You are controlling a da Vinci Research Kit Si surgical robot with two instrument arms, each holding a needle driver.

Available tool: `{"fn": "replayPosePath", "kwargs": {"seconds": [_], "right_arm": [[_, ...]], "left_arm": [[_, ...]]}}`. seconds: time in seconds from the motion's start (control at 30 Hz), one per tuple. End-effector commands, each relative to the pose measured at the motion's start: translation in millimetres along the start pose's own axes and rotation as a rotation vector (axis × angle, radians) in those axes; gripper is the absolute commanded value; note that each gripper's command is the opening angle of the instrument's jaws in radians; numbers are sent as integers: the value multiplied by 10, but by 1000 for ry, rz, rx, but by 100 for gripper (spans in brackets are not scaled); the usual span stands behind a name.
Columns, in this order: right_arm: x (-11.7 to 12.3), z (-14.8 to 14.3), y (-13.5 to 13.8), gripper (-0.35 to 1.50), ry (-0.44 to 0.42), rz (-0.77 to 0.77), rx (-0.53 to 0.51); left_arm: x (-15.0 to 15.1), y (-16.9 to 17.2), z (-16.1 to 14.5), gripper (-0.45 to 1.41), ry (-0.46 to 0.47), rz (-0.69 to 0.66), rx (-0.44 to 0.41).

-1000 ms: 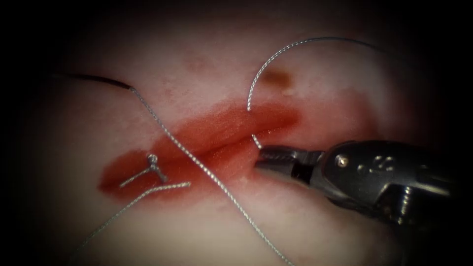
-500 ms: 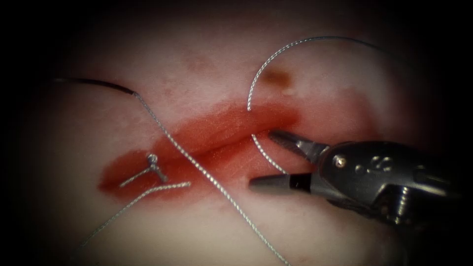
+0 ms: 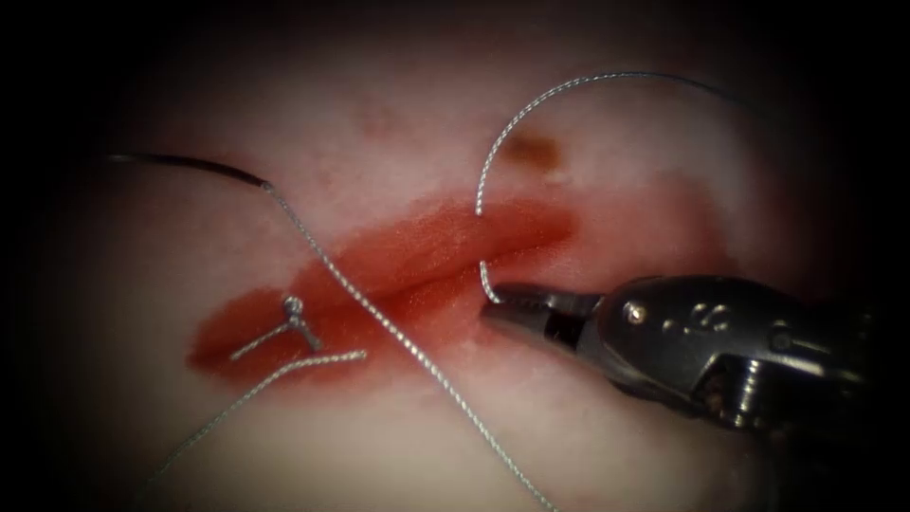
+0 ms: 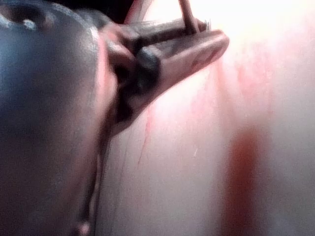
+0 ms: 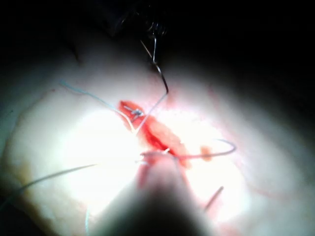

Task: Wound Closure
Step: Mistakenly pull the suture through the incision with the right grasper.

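The right tool (image 3: 493, 305) has clamped down again on the thread (image 3: 485, 277) right at the cut (image 3: 417, 284), after gaping wide half a second ago. The needle (image 3: 180, 161) lies off to the left of the cut, free of the tissue (image 3: 616, 190). The left tool (image 4: 206, 37) is pinching the needle.

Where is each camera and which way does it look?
Endoscope: above, in front, facing the red cut in pale tissue; right tool shut on twisted silver thread.
Left wrist: on left arm, facing along its shaft; left tool grips dark curved needle, outside tissue.
Right wrist: on right arm, facing the cut past its tool.
Endoscope and right wrist share cut, needle.
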Motion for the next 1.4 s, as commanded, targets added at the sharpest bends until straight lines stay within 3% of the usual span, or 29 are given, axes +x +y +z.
{"fn": "replayPosePath", "kwargs": {"seconds": [0.03, 0.13, 0.3, 0.37, 0.7, 0.77, 1.4], "right_arm": [[15, 2, 0, -35, 2, 3, 10], [19, -9, 1, -35, -6, 8, 25], [1, -27, -1, -35, -107, -21, 77], [-26, -44, -5, -35, -236, -28, 161], [-68, -97, -21, -35, -478, 69, 344], [-75, -107, -24, -35, -538, 150, 386], [-133, -197, -51, -35, -888, 449, 447]], "left_arm": [[-5, -10, -5, -45, -3, 5, 3], [-4, -11, -5, -45, 1, 7, 1], [-4, -10, -5, -45, 3, 9, -1], [-4, -11, -6, -45, 5, 9, -1], [-5, -11, -10, -45, 10, 12, -3], [-5, -11, -11, -45, 9, 12, -2], [-8, -10, -22, -45, -3, 10, 8]]}}
